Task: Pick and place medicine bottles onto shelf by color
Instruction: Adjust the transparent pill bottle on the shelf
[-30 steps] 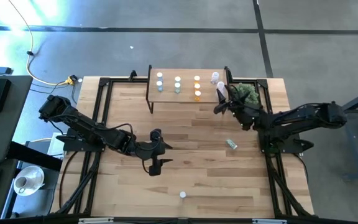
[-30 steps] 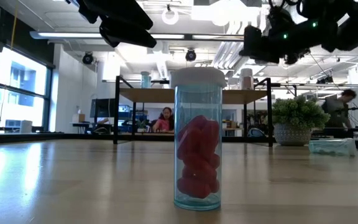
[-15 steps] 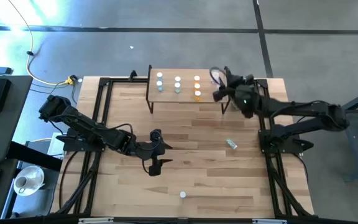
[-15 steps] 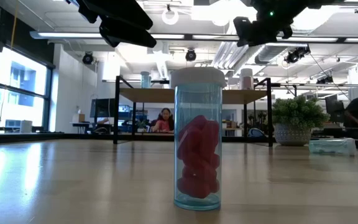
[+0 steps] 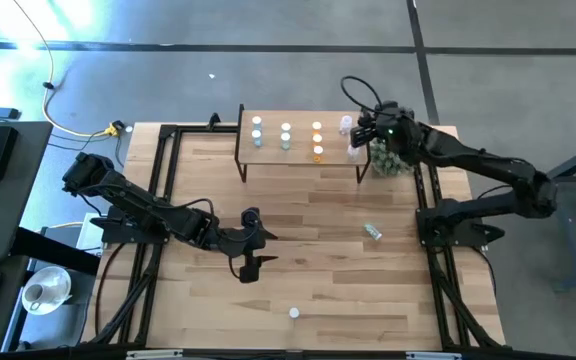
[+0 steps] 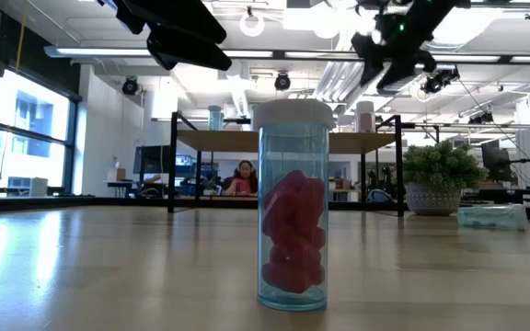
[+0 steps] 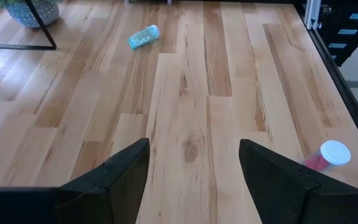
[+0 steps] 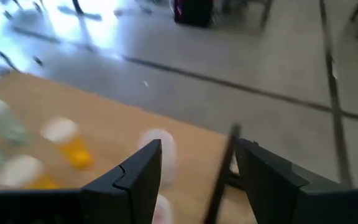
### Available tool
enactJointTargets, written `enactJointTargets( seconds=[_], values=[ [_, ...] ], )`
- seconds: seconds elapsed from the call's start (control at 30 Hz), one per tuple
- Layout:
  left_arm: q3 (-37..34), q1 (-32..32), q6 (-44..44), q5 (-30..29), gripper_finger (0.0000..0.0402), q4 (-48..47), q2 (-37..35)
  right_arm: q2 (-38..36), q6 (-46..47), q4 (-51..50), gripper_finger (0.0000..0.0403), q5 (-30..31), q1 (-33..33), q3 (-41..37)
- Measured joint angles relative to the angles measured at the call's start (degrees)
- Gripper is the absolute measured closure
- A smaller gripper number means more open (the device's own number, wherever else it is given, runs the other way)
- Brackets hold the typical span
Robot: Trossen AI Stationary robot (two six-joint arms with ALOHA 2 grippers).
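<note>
Shelf point(image 5: 298, 122): one, carrying eight bottles point(image 5: 286, 128). Tabletop point(image 5: 298, 240): two bottles, one lying point(image 5: 372, 231), one upright point(image 5: 294, 312). Plant point(image 5: 392, 155): one.

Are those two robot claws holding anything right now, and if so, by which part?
Nothing is held. The left gripper hangs open above bare table. The right gripper is open above the right end of the shelf, with a clear bottle just beyond its fingers.

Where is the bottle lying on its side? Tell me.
In the high view, the tipped-over light blue bottle lies on the table's right half, in front of the shelf and near the right arm's base.
</note>
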Motion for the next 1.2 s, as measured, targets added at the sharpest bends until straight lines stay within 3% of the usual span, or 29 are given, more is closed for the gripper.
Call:
enactJointTargets(
  seconds=[0.4,0.9,1.2],
  values=[
    [0.00,0.00,-0.11,0.01,0.0163,0.00,0.00,3.89,3.73,-7.20,0.0206,-5.93,-4.39,-0.01],
    [0.00,0.00,-0.13,0.01,0.0163,0.00,0.00,4.32,7.59,-12.84,0.0206,-6.80,-4.39,-0.01],
    [0.00,0.00,-0.13,0.01,0.0163,0.00,0.00,9.73,7.24,-11.75,0.0206,-8.10,-4.39,-0.07]
  ],
)
